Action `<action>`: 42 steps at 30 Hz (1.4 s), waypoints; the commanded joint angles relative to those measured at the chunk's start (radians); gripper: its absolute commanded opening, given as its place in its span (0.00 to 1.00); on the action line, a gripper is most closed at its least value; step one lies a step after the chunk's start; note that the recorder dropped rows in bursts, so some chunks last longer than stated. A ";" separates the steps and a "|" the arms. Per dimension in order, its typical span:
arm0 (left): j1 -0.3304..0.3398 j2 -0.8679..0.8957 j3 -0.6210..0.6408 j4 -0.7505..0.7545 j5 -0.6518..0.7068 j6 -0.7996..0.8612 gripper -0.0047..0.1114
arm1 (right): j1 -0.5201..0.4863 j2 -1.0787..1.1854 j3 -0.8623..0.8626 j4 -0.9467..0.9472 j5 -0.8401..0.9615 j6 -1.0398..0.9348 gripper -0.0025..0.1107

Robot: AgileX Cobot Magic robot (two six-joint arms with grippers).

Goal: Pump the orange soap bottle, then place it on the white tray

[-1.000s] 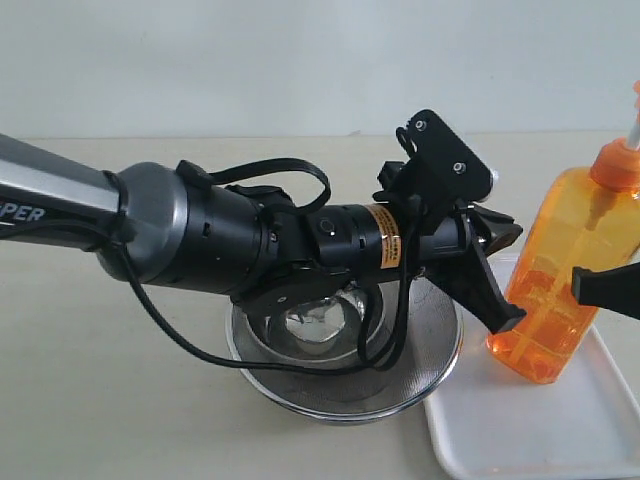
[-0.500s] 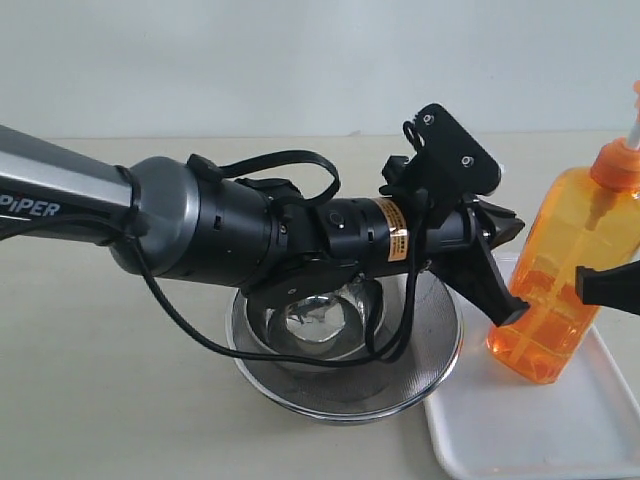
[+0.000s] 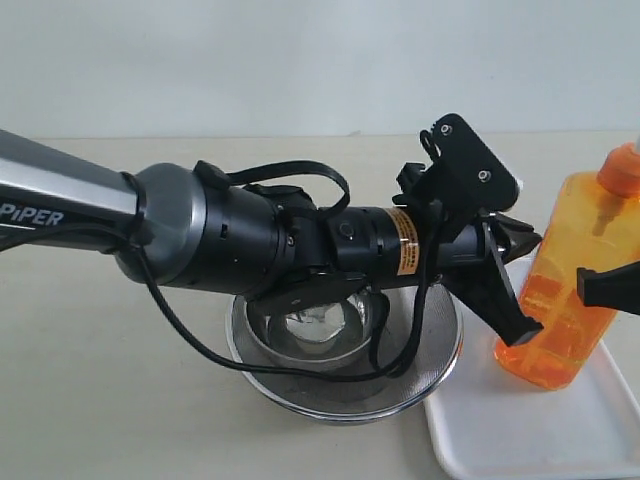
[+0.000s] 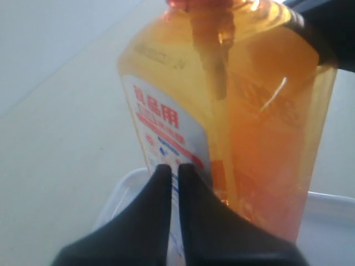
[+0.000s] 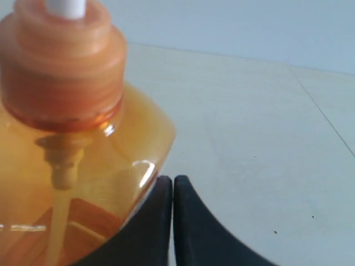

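The orange soap bottle [image 3: 572, 235] stands tilted on the white tray [image 3: 520, 440], its top leaning right and its pump head cut off by the frame edge. My left gripper [image 3: 525, 330] is shut, with its tips against the bottle's left side. In the left wrist view the left gripper [image 4: 173, 166] meets the labelled face of the bottle [image 4: 260, 111] above the tray rim [image 4: 119, 191]. My right gripper [image 3: 582, 285] is shut too and rests against the bottle's right side. In the right wrist view the right gripper [image 5: 173, 178] sits beside the bottle's shoulder [image 5: 66, 166], holding nothing.
A round steel mesh strainer bowl [image 3: 330, 390] with a smaller steel bowl [image 3: 315, 335] inside sits under my left arm, touching the tray's left edge. The arm's cables hang over the bowls.
My left arm has reached further right and slightly down against the bottle. The bottle has shifted right on the tray, and its pump head has left the frame.
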 commanded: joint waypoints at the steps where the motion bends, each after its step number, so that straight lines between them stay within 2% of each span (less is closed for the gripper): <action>1: -0.014 -0.009 0.001 0.024 -0.019 -0.044 0.08 | -0.003 0.000 -0.006 -0.007 0.011 -0.034 0.02; 14: -0.112 -0.009 0.001 0.043 0.059 -0.050 0.08 | -0.003 0.000 -0.006 -0.007 0.013 -0.068 0.02; 20: -0.122 -0.009 0.001 0.005 0.098 -0.050 0.08 | -0.003 0.000 -0.006 -0.007 0.013 -0.068 0.02; 27: -0.099 -0.038 0.001 0.005 0.161 -0.031 0.08 | -0.003 0.000 -0.006 -0.007 0.036 -0.086 0.02; 30: -0.075 -0.049 -0.001 0.005 0.149 -0.021 0.08 | -0.003 0.000 -0.006 0.073 0.177 -0.206 0.02; 33: -0.049 -0.049 -0.001 0.005 0.149 -0.021 0.08 | -0.003 -0.003 -0.006 0.134 0.287 -0.227 0.02; 37: -0.027 -0.049 -0.001 0.005 0.134 -0.016 0.08 | -0.003 -0.021 -0.006 0.091 0.153 -0.209 0.02; 42: -0.001 -0.041 -0.001 -0.028 0.072 -0.014 0.08 | -0.005 -0.021 -0.006 -0.007 0.168 -0.174 0.02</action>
